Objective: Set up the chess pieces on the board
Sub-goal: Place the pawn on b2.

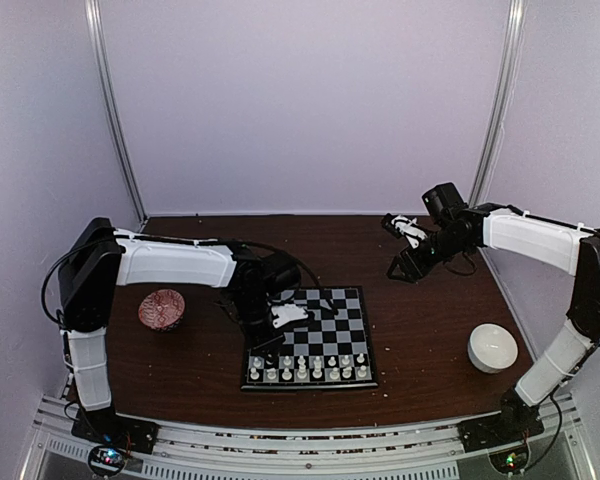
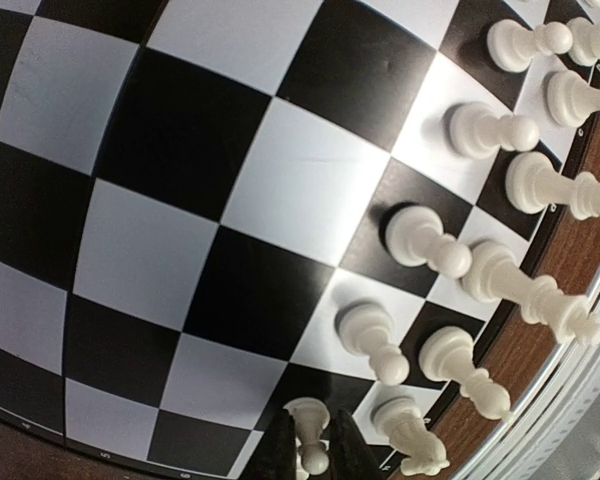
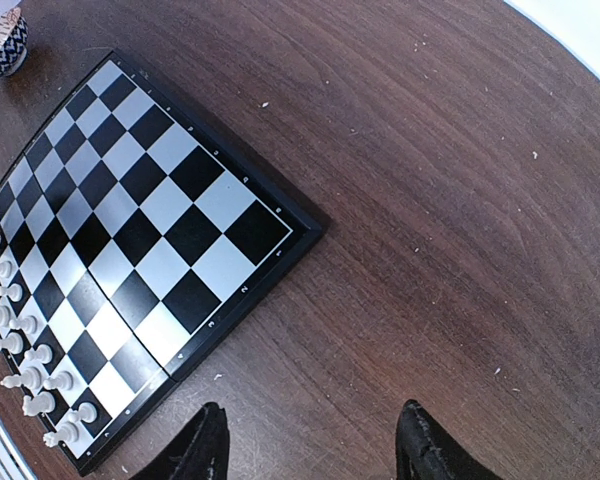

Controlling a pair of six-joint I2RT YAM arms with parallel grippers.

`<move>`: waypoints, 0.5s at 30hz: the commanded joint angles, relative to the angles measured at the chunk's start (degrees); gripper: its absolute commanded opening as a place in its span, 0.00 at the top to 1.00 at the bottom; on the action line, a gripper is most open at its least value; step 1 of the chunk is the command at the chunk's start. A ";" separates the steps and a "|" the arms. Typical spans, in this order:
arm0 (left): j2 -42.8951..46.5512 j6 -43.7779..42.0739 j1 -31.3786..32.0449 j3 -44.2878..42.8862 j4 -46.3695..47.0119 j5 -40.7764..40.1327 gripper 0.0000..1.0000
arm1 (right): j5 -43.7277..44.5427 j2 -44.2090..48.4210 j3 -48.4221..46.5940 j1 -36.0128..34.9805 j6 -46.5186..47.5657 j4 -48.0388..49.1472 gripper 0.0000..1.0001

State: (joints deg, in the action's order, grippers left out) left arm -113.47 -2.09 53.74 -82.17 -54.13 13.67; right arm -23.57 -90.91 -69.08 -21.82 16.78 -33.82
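Note:
The board (image 1: 325,325) lies at the table's front centre, and the right wrist view shows it too (image 3: 130,210). Several white chess pieces (image 1: 305,368) stand in two rows along its near edge, seen close up in the left wrist view (image 2: 420,240). My left gripper (image 1: 264,348) hangs over the board's near left corner. Its fingers (image 2: 280,450) are shut on a white pawn (image 2: 310,430) held upright at a second-row square. My right gripper (image 1: 398,268) hovers above bare table beyond the board's far right corner, and in its wrist view (image 3: 312,455) it is open and empty.
A red patterned bowl (image 1: 161,309) stands left of the board. A white bowl (image 1: 492,347) stands at the front right. Pale crumbs (image 3: 265,104) are scattered on the brown table. Purple walls enclose the back and sides.

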 commanded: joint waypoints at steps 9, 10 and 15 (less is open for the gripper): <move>-0.59 -1.03 0.32 -1.53 -0.54 0.08 0.83 | -0.60 -0.22 -1.67 0.30 0.80 -0.50 0.42; -0.44 -1.12 0.32 -1.70 -0.50 0.35 0.81 | -0.60 -0.18 -1.67 0.29 0.81 -0.49 0.42; 0.97 -1.59 0.32 -2.32 -0.52 1.71 0.76 | -0.60 0.15 -1.80 0.29 0.64 -0.71 0.42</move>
State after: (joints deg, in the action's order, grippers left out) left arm -113.62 -2.55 53.74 -82.32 -54.15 13.98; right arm -23.59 -90.91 -69.08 -21.82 16.78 -33.85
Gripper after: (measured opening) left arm 0.233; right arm 0.580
